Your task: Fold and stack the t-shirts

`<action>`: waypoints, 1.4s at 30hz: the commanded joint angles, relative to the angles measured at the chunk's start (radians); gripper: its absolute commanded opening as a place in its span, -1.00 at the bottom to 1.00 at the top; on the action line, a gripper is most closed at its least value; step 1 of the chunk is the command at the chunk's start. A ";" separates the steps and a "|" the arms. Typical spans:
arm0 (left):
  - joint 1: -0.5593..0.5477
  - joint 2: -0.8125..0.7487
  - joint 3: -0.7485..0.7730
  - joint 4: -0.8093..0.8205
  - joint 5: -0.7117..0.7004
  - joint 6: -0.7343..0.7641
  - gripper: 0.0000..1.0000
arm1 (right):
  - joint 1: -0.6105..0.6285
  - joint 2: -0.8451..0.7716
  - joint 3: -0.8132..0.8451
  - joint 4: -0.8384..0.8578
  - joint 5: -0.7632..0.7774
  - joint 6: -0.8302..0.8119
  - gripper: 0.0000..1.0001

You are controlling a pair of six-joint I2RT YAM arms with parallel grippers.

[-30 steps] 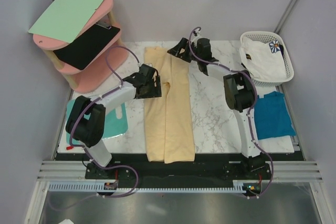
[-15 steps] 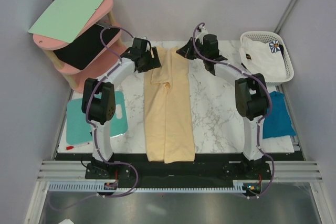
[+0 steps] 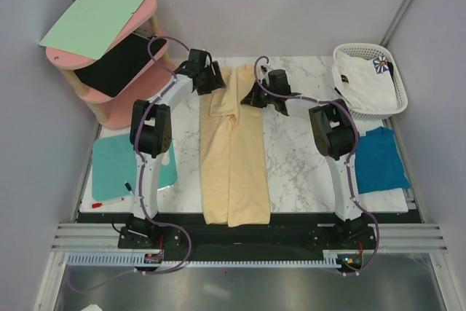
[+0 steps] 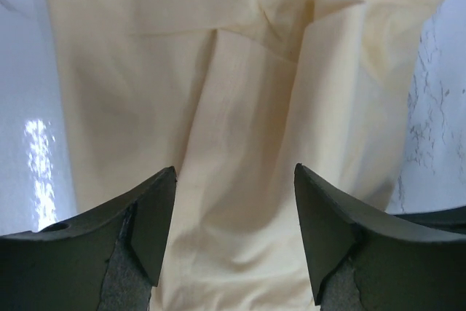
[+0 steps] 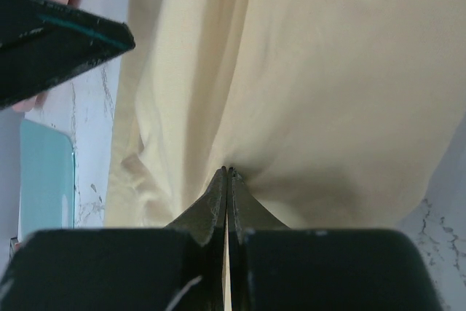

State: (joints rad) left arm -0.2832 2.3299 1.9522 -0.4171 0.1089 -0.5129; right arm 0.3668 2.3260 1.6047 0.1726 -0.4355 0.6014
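Pale yellow t-shirt (image 3: 233,158) — folded into a long strip down the middle of the table (image 3: 291,158).
Right gripper (image 5: 229,172) — pressed closed, pinching the cloth a little in from the right edge, likely for a crosswise fold.
Left gripper (image 4: 234,172) — jaws spread, empty, poised over the far left corner.

Bare marble table (image 3: 291,158) lies open between the yellow t-shirt (image 3: 233,172) and the teal t-shirt (image 3: 378,162); the pink shelf (image 3: 129,101) crowds the far left corner, the basket (image 3: 357,48) the far right.
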 commanded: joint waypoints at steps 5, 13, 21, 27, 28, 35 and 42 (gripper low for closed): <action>0.018 0.111 0.149 0.014 -0.008 -0.036 0.33 | -0.003 0.027 0.018 0.041 0.003 -0.012 -1.00; 0.021 0.166 0.198 0.009 0.020 -0.029 -0.14 | -0.002 0.047 0.032 0.038 -0.005 -0.006 -1.00; 0.024 0.174 0.188 0.009 0.005 -0.021 -0.96 | -0.003 0.072 0.038 0.042 -0.017 0.001 -1.00; 0.033 0.143 0.162 0.011 -0.038 -0.024 -0.96 | -0.003 0.075 0.038 0.039 -0.020 -0.003 -1.00; 0.036 0.122 0.156 0.014 -0.050 -0.024 -0.96 | -0.003 0.075 0.040 0.039 -0.022 -0.003 -1.00; 0.053 -0.029 -0.005 0.115 -0.103 -0.018 -0.96 | -0.005 0.088 0.040 0.039 -0.026 0.001 -1.00; 0.078 -0.089 -0.075 0.158 -0.144 -0.026 -0.96 | -0.005 0.090 0.037 0.038 -0.029 0.000 -1.00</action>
State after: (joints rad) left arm -0.2283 2.3268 1.9003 -0.3340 0.0238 -0.5343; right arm 0.3626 2.3844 1.6203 0.2195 -0.4721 0.6098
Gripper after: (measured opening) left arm 0.028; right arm 0.007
